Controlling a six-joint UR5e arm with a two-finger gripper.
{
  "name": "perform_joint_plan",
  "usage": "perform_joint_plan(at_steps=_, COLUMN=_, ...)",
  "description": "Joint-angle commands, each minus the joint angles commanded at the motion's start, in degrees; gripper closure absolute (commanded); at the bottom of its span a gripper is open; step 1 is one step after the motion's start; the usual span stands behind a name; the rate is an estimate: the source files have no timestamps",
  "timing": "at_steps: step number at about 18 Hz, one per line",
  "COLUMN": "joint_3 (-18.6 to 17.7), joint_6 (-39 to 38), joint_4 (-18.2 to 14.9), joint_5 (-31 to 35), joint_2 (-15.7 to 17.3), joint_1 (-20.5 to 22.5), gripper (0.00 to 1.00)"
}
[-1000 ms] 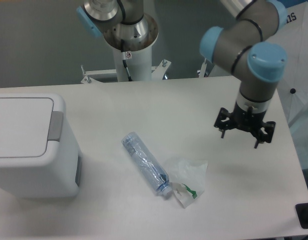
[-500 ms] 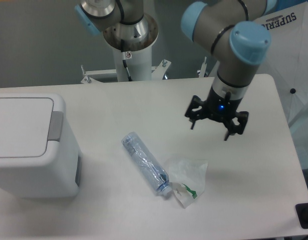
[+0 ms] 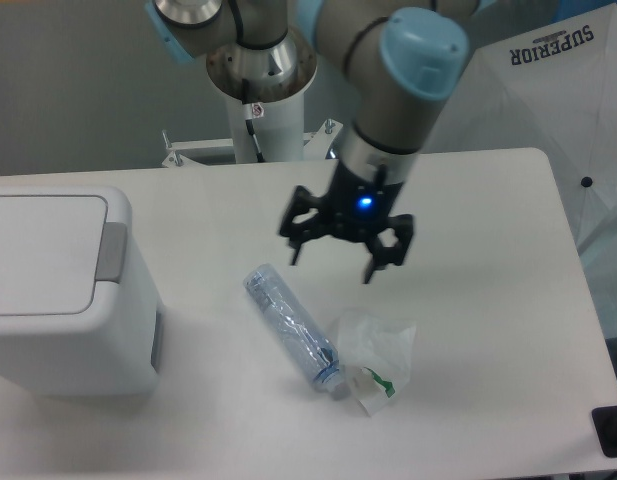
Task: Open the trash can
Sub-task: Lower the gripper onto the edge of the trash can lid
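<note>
The trash can (image 3: 68, 295) is a large boxy white bin at the left of the table. Its flat lid (image 3: 43, 255) lies shut, with the grey push tab (image 3: 111, 252) on its right edge. My gripper (image 3: 333, 263) hangs open and empty above the table's middle, well to the right of the bin. It is high above the crushed clear plastic bottle (image 3: 291, 327).
A crumpled clear plastic bag (image 3: 375, 355) lies against the bottle's cap end. The arm's white base column (image 3: 260, 110) stands behind the table. A white fabric with "SUPERIOR" lettering (image 3: 548, 90) is at the back right. A dark object (image 3: 611, 432) sits at the table's front right corner.
My gripper has swept left from the table's right side to its middle, staying open and empty. The trash can, bottle and bag have not moved.
</note>
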Motion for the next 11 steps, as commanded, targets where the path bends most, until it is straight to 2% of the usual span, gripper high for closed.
perform_joint_plan(at_steps=7, joint_3=0.26, joint_6=-8.52, joint_4=0.52, joint_5=-2.72, joint_2=1.32, joint_1=-5.28, gripper=0.00)
perform_joint_plan(at_steps=11, joint_3=0.18, joint_6=-11.87, joint_4=3.07, joint_5=-4.39, joint_2=1.67, joint_1=-7.29, gripper=0.00)
